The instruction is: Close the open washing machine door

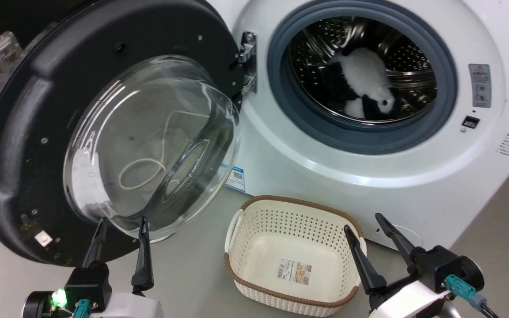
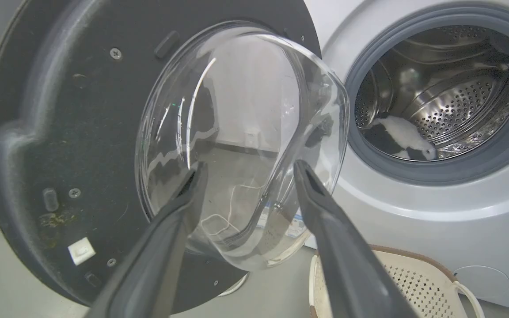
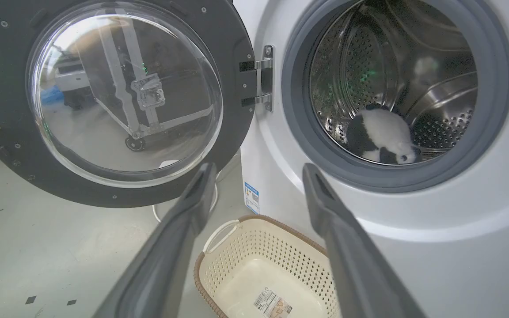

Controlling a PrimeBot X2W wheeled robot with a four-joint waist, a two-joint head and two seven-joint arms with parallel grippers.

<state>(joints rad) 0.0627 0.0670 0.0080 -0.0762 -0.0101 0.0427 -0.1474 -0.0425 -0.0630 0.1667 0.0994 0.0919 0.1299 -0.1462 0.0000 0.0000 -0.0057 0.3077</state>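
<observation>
Black-rimmed round glass washing machine door hangs open; left gripper spread, empty.
Push its rim (not the slick bowl), or your fingers may skid off.

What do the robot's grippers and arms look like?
The left gripper and the right gripper each have two long dark tapering fingers on a black block, then a teal connector and a white forearm. A green light glows on the left; a grey cable plug sits on the right.
</observation>
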